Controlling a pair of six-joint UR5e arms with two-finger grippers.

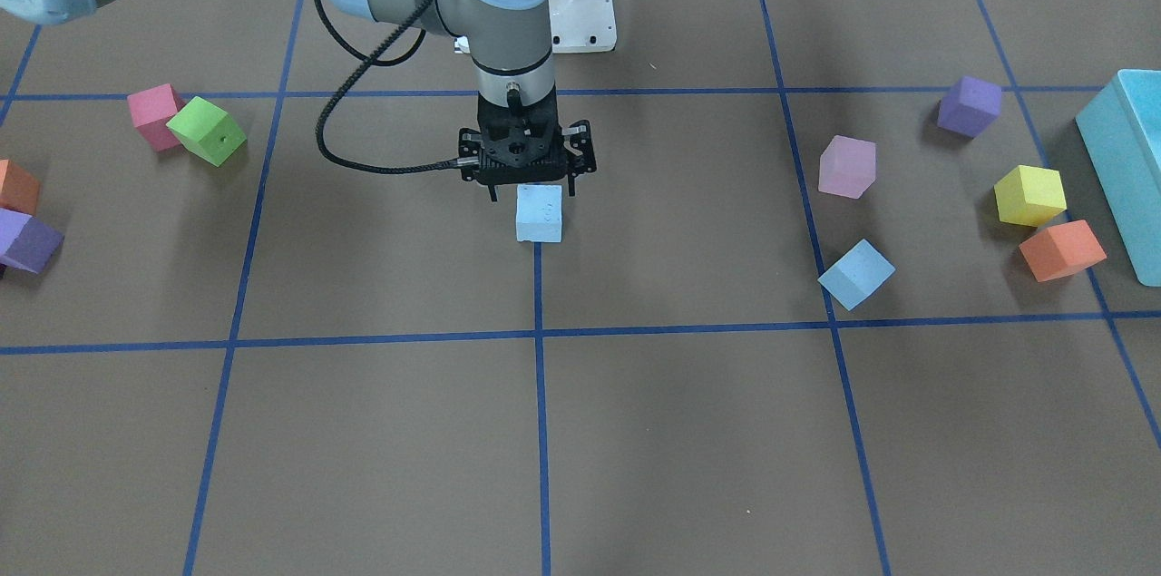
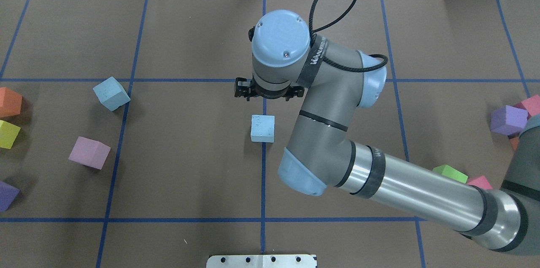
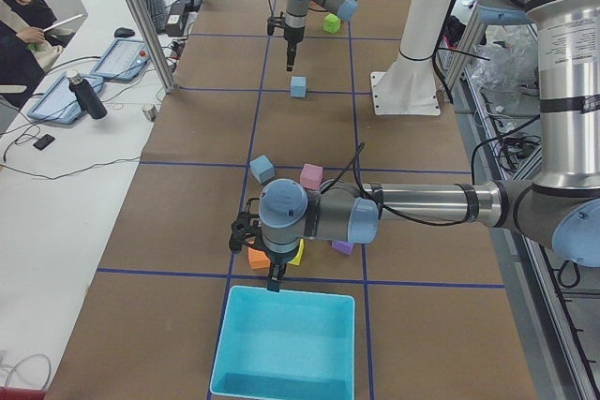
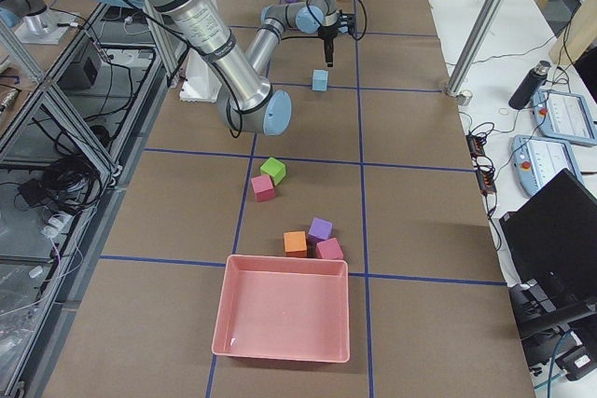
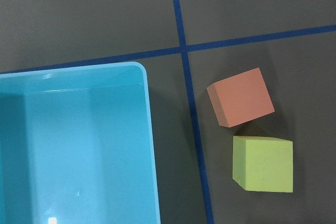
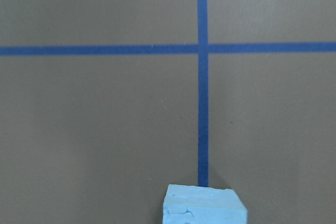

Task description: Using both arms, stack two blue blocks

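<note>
One pale blue block (image 1: 540,213) sits on the table's centre line; it also shows in the overhead view (image 2: 262,128) and at the bottom edge of the right wrist view (image 6: 205,205). My right gripper (image 1: 533,193) hangs just above it, open and empty, not touching it. The second blue block (image 1: 856,274) lies tilted on my left side, also seen in the overhead view (image 2: 111,93). My left gripper (image 3: 275,283) hovers over the near rim of the teal box (image 3: 286,344). It shows only in the exterior left view, so I cannot tell whether it is open or shut.
Beside the teal box (image 5: 79,145) lie an orange cube (image 5: 240,97) and a yellow cube (image 5: 262,162). A pink cube (image 1: 846,166) and a purple cube (image 1: 969,105) are near the second blue block. Green (image 1: 209,131) and pink (image 1: 154,115) cubes lie on my right side.
</note>
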